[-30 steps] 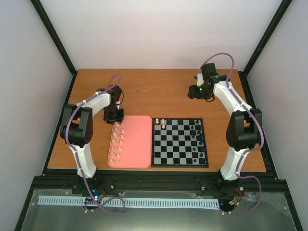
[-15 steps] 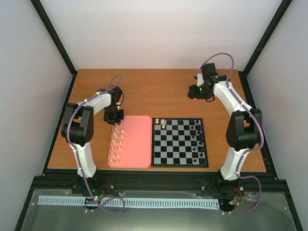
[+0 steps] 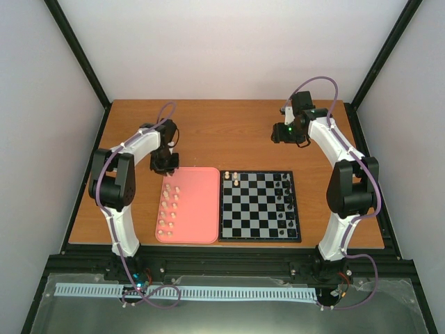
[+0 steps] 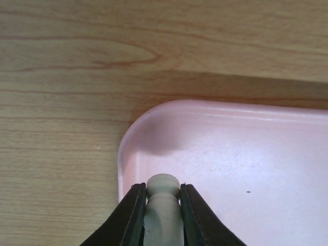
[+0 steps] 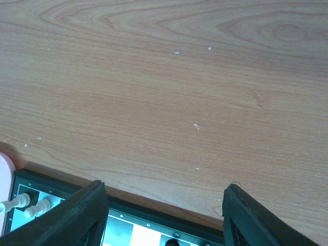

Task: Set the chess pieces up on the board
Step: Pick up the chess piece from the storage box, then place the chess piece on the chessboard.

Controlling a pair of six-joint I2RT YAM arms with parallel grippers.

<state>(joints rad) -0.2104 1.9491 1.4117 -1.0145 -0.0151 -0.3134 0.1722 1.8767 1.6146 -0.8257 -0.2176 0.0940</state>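
My left gripper (image 3: 165,165) hangs over the far left corner of the pink tray (image 3: 201,209) and is shut on a cream-white chess piece (image 4: 163,207), its round head showing between the black fingers (image 4: 132,215) above the tray corner (image 4: 134,138). Several more cream pieces (image 3: 167,204) stand in two columns on the tray's left side. The chessboard (image 3: 259,206) lies right of the tray, with three cream pieces (image 3: 233,178) at its far left corner and black pieces (image 3: 284,202) along its right side. My right gripper (image 3: 279,136) is open and empty above bare table beyond the board; the board's far edge (image 5: 148,218) shows between its fingers.
The wooden table (image 3: 222,132) stretches behind the tray and board. White walls and black frame posts enclose it. A black rail runs along the near edge by the arm bases.
My left gripper has closed on the piece at the tray's far left corner. The right arm has not moved.
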